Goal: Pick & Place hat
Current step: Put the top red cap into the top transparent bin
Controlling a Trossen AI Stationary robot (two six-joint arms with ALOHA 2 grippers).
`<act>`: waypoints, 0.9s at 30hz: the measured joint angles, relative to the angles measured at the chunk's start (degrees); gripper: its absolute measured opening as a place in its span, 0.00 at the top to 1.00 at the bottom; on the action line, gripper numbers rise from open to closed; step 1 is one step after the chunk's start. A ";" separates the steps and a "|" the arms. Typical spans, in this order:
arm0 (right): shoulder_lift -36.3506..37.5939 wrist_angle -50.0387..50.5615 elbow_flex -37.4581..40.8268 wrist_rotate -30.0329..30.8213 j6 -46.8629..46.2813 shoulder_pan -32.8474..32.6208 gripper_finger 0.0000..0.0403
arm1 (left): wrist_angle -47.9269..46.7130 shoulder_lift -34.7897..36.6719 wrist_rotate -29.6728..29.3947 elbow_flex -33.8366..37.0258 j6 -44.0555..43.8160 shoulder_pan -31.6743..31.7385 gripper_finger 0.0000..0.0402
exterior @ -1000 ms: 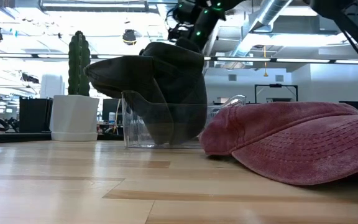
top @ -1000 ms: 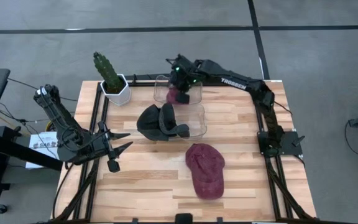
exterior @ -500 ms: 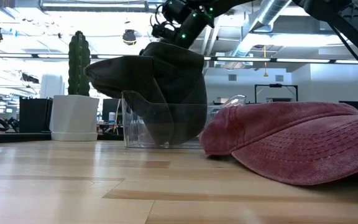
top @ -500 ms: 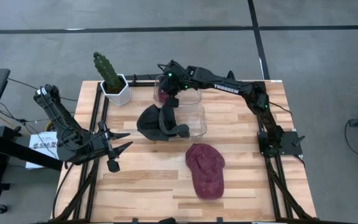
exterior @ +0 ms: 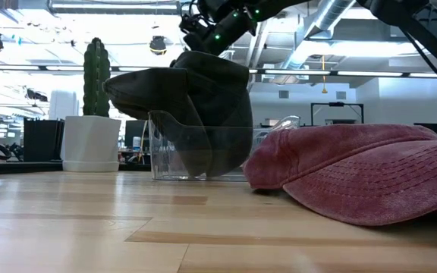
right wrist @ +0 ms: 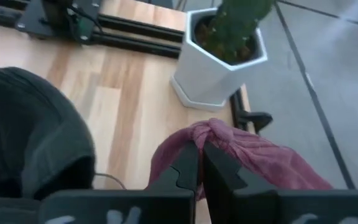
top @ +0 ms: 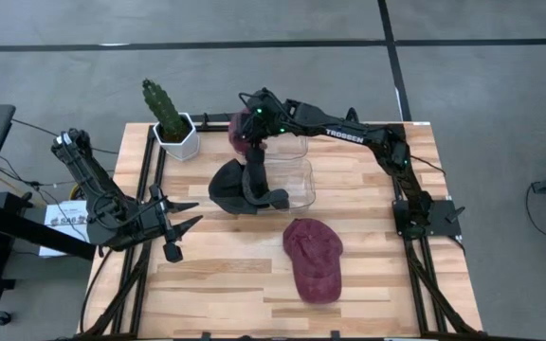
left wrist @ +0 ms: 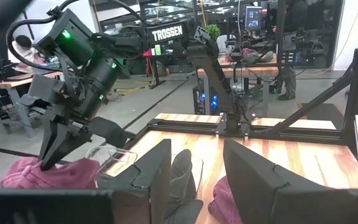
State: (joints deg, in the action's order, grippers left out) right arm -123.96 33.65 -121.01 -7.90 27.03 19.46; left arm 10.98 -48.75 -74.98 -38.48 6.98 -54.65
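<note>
a: where is the right gripper (top: 243,134)?

b: reaching across the far side of the light wooden slatted table (top: 368,284), above the far-left corner of the clear plastic bin (top: 300,180). its fingers (right wrist: 185,167) are pinched tight on a bunched dark-red cloth hat (right wrist: 241,155), held up in the air just beside the green cactus in a white hexagonal pot (top: 171,123).

a: what else is in the bin?

b: a dark grey cap (top: 240,185) drapes over its left wall, partly inside and partly hanging out. a second dark-red cap (top: 313,258) lies flat on the table nearer the front, just in front of the bin.

a: and the left gripper (top: 180,227)?

b: it waits above the table's left part with its two fingers spread apart, gripping nothing. whether the lifted hat touches the bin rim, i can't quite tell.
</note>
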 joint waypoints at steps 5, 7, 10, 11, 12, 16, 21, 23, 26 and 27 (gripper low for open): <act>-1.02 0.20 0.00 -2.70 -0.83 -0.25 0.99 | 0.00 0.00 0.00 0.00 0.00 0.00 0.64; -2.00 0.63 0.07 -2.74 -1.04 -0.34 0.99 | 0.00 0.01 -0.01 0.00 0.00 0.00 0.64; -3.50 1.07 0.12 -2.84 -1.48 -0.48 0.99 | 0.03 0.00 0.00 0.02 0.00 0.00 0.64; -4.29 -0.02 0.04 -2.84 -1.49 -0.46 0.99 | 0.04 0.02 -0.02 0.02 0.00 0.00 0.64; -4.67 -0.66 -0.03 -2.82 -1.54 -0.45 0.99 | 0.04 0.00 0.02 0.02 0.00 0.00 0.64; -5.18 -0.75 -0.02 -2.74 -1.68 -0.44 0.99 | 0.22 0.00 0.00 0.02 0.00 0.00 0.64; -5.44 -1.00 0.00 -2.73 -1.68 -0.76 0.98 | 0.24 0.00 0.00 0.02 0.00 0.00 0.64; -5.44 -1.06 0.00 -2.71 -1.66 -1.15 0.98 | 0.24 0.00 0.00 0.02 0.00 0.00 0.64; -5.44 -0.97 0.00 -2.71 -1.30 -1.84 0.95 | 0.23 0.00 0.00 0.02 0.00 0.00 0.64; -5.44 -1.01 0.00 -2.73 -1.21 -2.00 0.94 | 0.22 0.00 0.00 0.02 0.00 0.00 0.64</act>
State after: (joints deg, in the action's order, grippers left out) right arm -129.40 32.64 -121.01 -10.63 25.81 17.47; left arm 11.20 -48.75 -74.98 -38.46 6.98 -54.65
